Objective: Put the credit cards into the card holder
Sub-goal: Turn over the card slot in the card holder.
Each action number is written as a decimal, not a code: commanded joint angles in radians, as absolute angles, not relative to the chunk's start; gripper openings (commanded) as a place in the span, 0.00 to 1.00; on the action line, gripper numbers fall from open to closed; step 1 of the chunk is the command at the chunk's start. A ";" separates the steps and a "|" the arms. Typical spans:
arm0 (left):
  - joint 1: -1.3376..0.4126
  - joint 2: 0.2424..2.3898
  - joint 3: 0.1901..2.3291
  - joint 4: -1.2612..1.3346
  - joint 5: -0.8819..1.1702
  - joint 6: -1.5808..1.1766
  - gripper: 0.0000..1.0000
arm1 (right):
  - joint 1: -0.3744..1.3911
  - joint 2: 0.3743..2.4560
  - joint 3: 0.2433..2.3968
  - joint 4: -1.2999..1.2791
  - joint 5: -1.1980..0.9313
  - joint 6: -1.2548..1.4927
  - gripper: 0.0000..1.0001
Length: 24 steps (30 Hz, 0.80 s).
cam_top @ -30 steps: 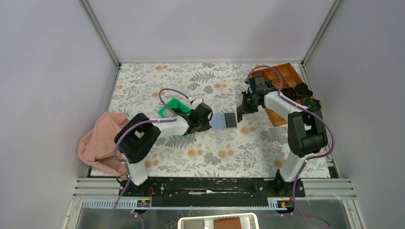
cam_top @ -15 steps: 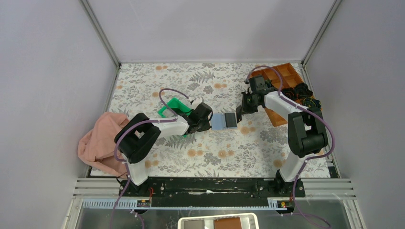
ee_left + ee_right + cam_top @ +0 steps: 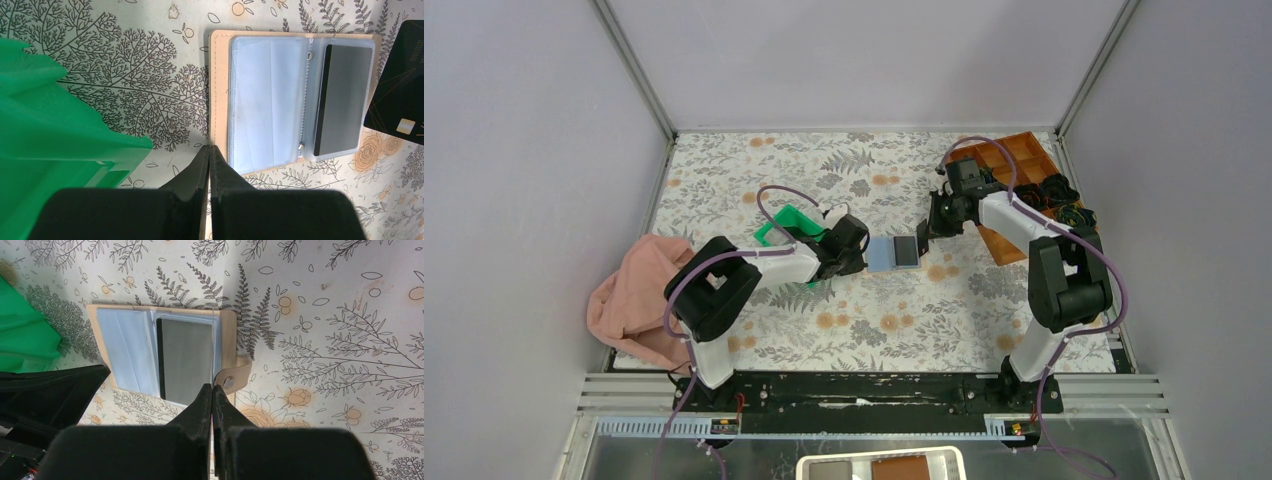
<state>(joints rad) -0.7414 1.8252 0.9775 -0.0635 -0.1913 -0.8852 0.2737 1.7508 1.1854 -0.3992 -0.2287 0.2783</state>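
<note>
A: Where is the tan leather-like folding card holder (image 3: 893, 253) lying?

B: It is lying open on the floral-patterned table cover (image 3: 874, 330), between the two arms. Its clear blue-grey sleeves are facing up, and a dark grey flat card (image 3: 344, 100) is sitting in the sleeve nearer the right arm.

A: And the tools?

B: The left gripper (image 3: 209, 148) is holding its fingers pressed together at the holder's left edge, beside the green plastic tray (image 3: 50, 125). Whether they are gripping it, I cannot tell. The right gripper (image 3: 213, 386) is pinching a black credit card with a gold chip (image 3: 400, 75) at the holder's right edge, by the snap tab (image 3: 235, 379).
</note>
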 commanded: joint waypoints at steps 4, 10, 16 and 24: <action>-0.729 1.919 0.928 -0.216 -0.227 -0.873 0.04 | 0.270 1.694 1.186 -0.385 -0.256 0.297 0.00; -0.729 1.918 0.927 -0.216 -0.226 -0.873 0.04 | 0.270 1.702 1.161 -0.359 -0.280 0.314 0.00; -0.729 1.916 0.922 -0.216 -0.226 -0.873 0.04 | 0.270 1.698 1.168 -0.368 -0.264 0.308 0.00; -0.728 1.918 0.923 -0.216 -0.226 -0.870 0.04 | 0.270 1.697 1.172 -0.398 -0.197 0.269 0.00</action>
